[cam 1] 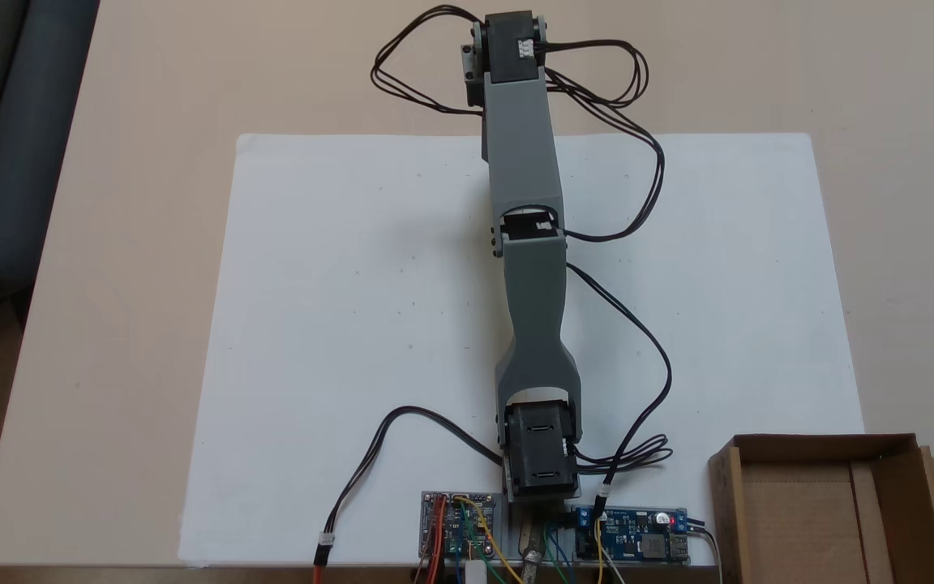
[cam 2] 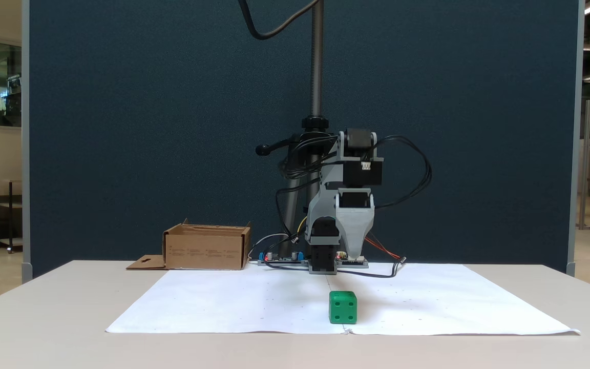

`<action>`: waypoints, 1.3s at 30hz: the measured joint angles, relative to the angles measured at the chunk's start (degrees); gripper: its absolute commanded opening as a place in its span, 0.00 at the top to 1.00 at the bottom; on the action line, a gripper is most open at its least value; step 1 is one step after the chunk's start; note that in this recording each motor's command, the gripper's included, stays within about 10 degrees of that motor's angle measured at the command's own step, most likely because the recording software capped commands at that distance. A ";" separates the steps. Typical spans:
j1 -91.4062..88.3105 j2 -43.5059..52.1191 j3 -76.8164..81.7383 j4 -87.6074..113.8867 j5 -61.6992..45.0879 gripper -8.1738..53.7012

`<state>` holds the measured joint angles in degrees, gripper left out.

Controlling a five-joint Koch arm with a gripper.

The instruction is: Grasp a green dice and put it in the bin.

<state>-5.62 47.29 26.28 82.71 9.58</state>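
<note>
A small green dice (cam 2: 342,307) sits alone on a white sheet (cam 2: 254,302) near its front edge, its facing side showing four pips. Behind and above it, the grey arm (cam 2: 349,205) reaches forward over the sheet, its pale wedge-shaped gripper (cam 2: 356,253) pointing down, roughly above the dice and not touching it. Whether the fingers are apart or together cannot be told. The bin (cam 2: 207,248), a brown cardboard box with upright flaps, stands on the beige counter (cam 2: 44,318) beside the arm's base, far from the dice.

Glossy plastic green dice (cam 2: 342,307), corrugated cardboard bin (cam 2: 206,249)
</note>
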 measured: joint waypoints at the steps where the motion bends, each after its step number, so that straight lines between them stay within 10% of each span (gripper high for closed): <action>1: 0.18 -0.18 -0.09 0.00 0.00 0.19; 39: 1.23 -6.50 -0.88 0.00 0.00 0.19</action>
<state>-4.39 40.78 25.40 82.71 9.58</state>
